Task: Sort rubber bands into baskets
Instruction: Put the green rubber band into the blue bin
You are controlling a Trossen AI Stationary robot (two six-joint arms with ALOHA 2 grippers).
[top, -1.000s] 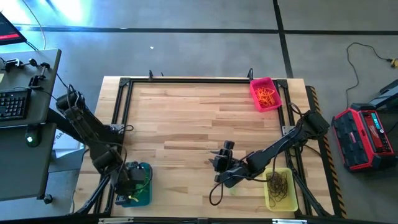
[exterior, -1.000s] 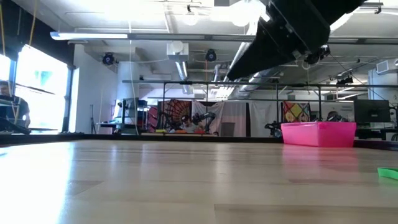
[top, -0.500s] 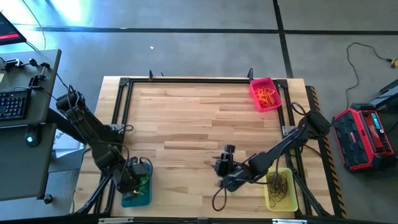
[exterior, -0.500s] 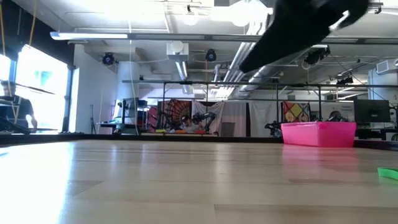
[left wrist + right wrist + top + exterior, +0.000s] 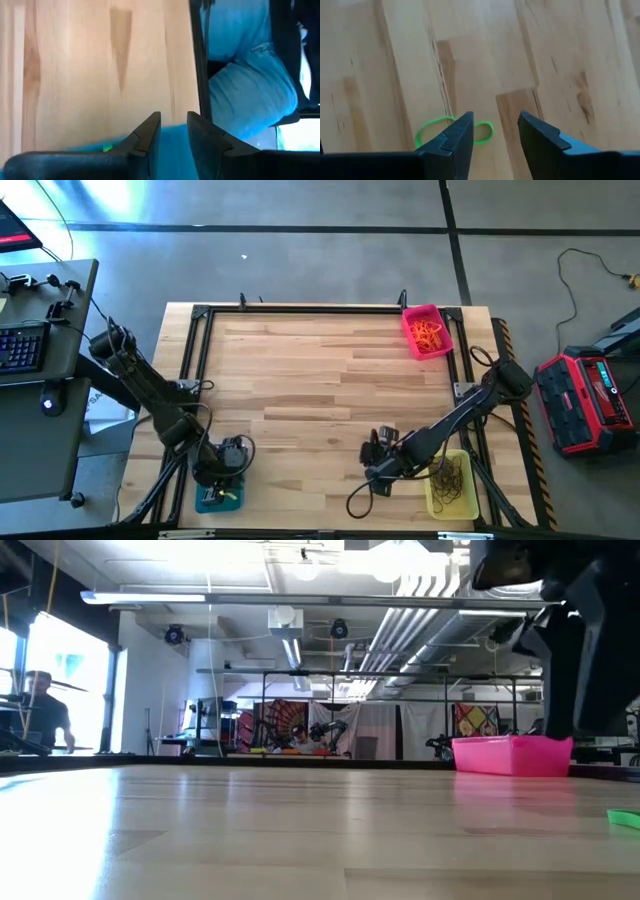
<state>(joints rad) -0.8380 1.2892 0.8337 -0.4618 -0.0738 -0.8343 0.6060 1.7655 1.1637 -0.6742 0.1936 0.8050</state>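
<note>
Right end effector [image 5: 494, 131] low over the tabletop [image 5: 320, 370], near the front edge and just beside the yellow basket [image 5: 452, 484]; fingers parted, nothing between them. Directly below in the right wrist view, a green rubber band [image 5: 451, 131] flat on the wood, partly hidden by one finger; probably lined up this way to come down and pinch the loop.

Left end effector [image 5: 173, 131] over the teal basket [image 5: 219, 496] at the front left corner; fingers with only a narrow gap, nothing seen held. A spot of green [image 5: 107, 147] visible at the teal edge, likely a band already inside. Position suggests a drop-off place for green bands.

Pink basket [image 5: 427, 330] at the far right corner with orange bands [image 5: 430, 335] inside; dark bands [image 5: 449, 474] in the yellow one. One green piece [image 5: 624, 819] lying on the tabletop at the right edge of the low view. Sorting seemingly almost finished, few loose bands left.
</note>
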